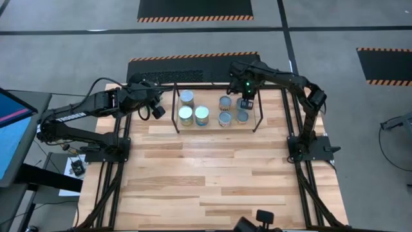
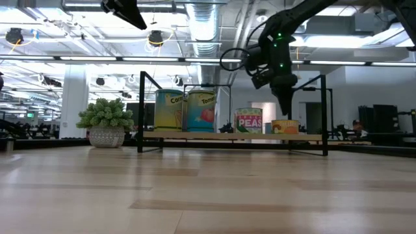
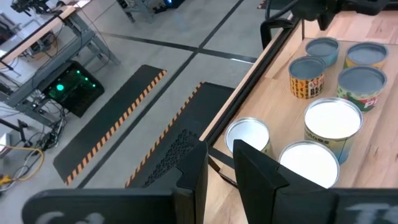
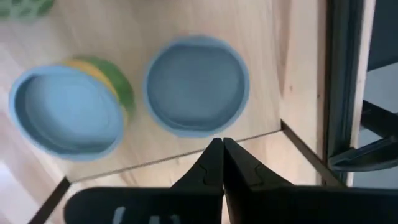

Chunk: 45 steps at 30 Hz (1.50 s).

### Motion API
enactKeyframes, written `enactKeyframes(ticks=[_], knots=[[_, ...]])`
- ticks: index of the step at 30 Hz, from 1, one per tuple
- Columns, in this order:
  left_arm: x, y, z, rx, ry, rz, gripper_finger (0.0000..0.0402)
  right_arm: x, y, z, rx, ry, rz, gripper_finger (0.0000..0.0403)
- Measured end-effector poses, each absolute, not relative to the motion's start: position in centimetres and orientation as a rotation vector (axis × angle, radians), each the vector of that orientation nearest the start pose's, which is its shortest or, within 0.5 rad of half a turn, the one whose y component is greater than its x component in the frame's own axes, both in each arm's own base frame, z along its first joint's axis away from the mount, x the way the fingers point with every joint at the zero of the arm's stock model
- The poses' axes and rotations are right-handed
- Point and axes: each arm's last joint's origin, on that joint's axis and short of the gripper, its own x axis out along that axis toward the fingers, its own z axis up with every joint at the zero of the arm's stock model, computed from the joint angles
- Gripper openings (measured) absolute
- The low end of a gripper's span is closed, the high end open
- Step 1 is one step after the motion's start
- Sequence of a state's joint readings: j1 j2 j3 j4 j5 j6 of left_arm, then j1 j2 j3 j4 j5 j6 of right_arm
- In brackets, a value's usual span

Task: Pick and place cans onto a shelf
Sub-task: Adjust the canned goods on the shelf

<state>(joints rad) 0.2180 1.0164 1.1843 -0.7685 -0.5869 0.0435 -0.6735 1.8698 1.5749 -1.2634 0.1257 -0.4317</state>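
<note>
Your right gripper (image 1: 245, 103) hangs pinched shut and empty, right above the upright cans (image 1: 242, 116) on the shelf (image 1: 255, 120). Left gripper (image 1: 156, 111) is narrow, parked beside the shelf's other end.

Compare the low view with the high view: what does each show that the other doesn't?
Only the low view shows the potted plant left of the shelf, and the can labels, such as PEAS. Only the high view shows the can tops and a monitor off the table. Both show the right gripper above the cans on the shelf.
</note>
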Motion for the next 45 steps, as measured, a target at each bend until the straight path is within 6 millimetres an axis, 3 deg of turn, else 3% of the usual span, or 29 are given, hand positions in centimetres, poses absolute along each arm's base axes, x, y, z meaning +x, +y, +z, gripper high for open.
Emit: enactKeyframes(ticks=[13,19,25,45], knots=[[18.0,5.6,37.6,0.153,0.623,0.770,0.0068,28.9,-20.9,24.2,0.009,1.555,-0.191,0.0017],[18.0,5.6,37.6,0.151,0.623,0.771,0.0068,28.3,-20.8,22.9,-0.002,1.621,-0.205,0.0021],[18.0,5.6,37.6,0.152,0.623,0.771,0.0068,27.8,-21.1,23.4,-0.014,1.666,-0.281,0.0020],[18.0,5.6,37.6,0.151,0.623,0.768,0.0068,27.1,-20.6,22.8,0.005,1.742,-0.224,0.0017]])
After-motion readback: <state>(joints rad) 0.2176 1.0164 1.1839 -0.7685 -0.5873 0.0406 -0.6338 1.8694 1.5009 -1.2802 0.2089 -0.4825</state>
